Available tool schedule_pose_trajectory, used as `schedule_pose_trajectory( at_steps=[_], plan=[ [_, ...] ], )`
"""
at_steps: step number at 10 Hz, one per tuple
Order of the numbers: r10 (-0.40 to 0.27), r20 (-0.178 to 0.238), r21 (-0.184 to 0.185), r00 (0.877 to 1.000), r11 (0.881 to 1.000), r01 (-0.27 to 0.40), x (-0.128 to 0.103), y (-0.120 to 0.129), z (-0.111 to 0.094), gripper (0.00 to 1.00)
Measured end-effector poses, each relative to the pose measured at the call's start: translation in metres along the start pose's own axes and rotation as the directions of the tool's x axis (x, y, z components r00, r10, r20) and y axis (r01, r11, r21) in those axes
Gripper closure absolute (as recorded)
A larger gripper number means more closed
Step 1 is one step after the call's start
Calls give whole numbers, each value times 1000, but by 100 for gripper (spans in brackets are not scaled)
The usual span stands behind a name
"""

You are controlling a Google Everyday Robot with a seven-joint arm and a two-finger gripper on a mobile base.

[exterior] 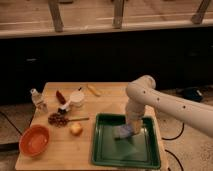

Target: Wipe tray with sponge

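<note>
One dark-green tray [107,150], lower centre-right of the frame, on the wooden surface [60,156]. One blue-grey sponge [122,132], above the tray's upper middle, pinched between the fingers of the gripper [128,128]. One orange bowl [35,140], lower left; one white cup [76,98], left of centre.

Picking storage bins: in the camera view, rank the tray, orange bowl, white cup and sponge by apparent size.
1. tray
2. orange bowl
3. white cup and sponge: look alike, unranked. The gripper, shut on the sponge above the tray, hides part of it.
</note>
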Motion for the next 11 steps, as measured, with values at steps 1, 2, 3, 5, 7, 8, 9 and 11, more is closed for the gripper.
schedule_pose_trajectory(
  at_steps=[1, 2, 3, 5, 7, 8, 9, 11],
  plan=[
    [0, -1, 0, 1000, 1000, 0, 2, 3, 1, 95],
    [3, -3, -2, 1000, 1000, -3, 3, 4, 1, 95],
    [-5, -7, -5, 1000, 1000, 5, 1, 3, 3, 95],
    [-15, -13, -9, 1000, 1000, 15, -9, 0, 7, 95],
    [-21, -14, -6, 1000, 1000, 21, -11, 1, 9, 95],
    [-22, -16, -7, 1000, 1000, 22, -10, 2, 9, 95],
    [-30, -18, -8, 999, 1000, 30, -12, 1, 10, 95],
    [-30, -19, -9, 999, 1000, 30, -14, 3, 12, 95]
  ],
)
